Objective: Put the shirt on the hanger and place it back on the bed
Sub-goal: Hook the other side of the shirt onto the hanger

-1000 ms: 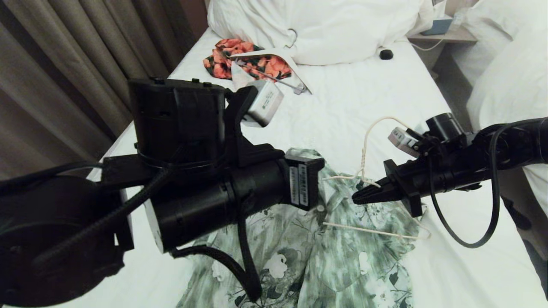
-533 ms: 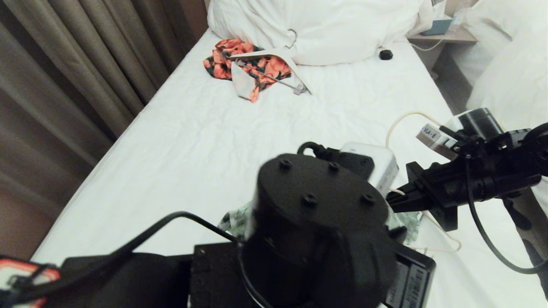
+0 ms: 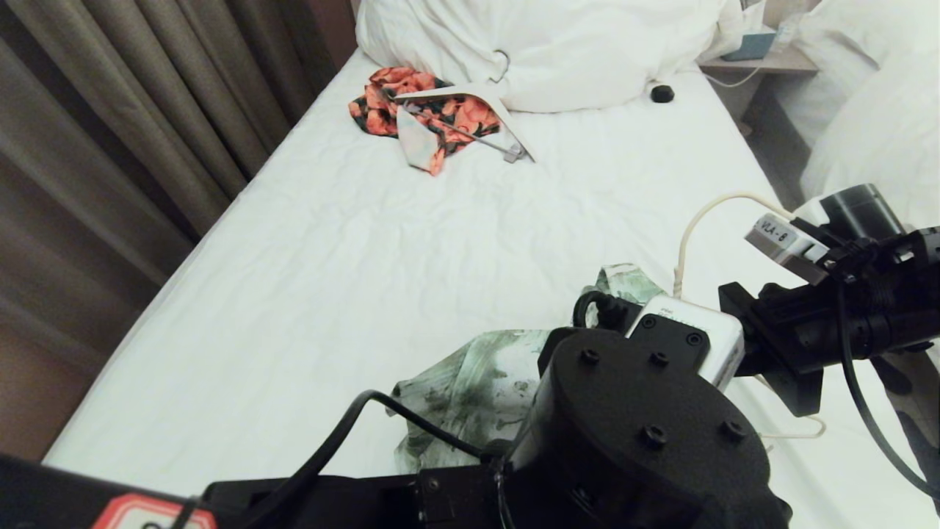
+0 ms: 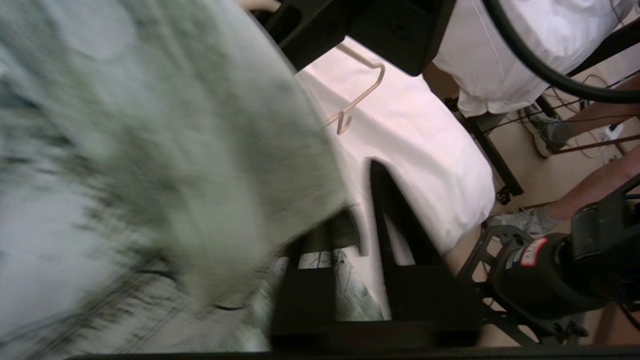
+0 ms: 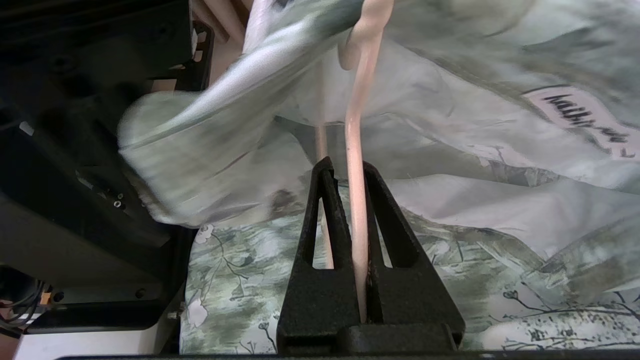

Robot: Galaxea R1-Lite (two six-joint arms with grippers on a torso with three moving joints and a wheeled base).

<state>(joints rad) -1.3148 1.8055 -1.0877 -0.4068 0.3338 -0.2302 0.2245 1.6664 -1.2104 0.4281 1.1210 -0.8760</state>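
My right gripper [image 5: 350,200] is clamped on the thin cream-coloured wire hanger [image 5: 356,165], the wire running straight up between my two black fingers [image 5: 320,250]. In the head view my right arm comes in from the right edge, low over the long bed with its smooth white sheet [image 3: 330,257], and the hanger's slim hook [image 3: 705,220] curves up above it.

The short-sleeved shirt, mottled green and white with dark branch lines [image 3: 470,382], lies bunched on the sheet at the near end of the bed, partly hidden behind my left arm. In my right wrist view its cloth fills the space around the hanger, with a small white neck label [image 5: 580,117] off to one side.

My left gripper [image 4: 360,260] sits low in front of me, just beside the right one. Its fingers stand a little apart, with shirt cloth seen in the gap; a blurred fold of the shirt hangs close over the camera, and I cannot tell whether I am gripping any of it.

Farther up the bed, an orange-red floral garment [image 3: 389,110] lies under a wide flat white hanger [image 3: 470,99], beside the big white bunched duvet [image 3: 543,44]. A small black object [image 3: 662,93] rests near it.
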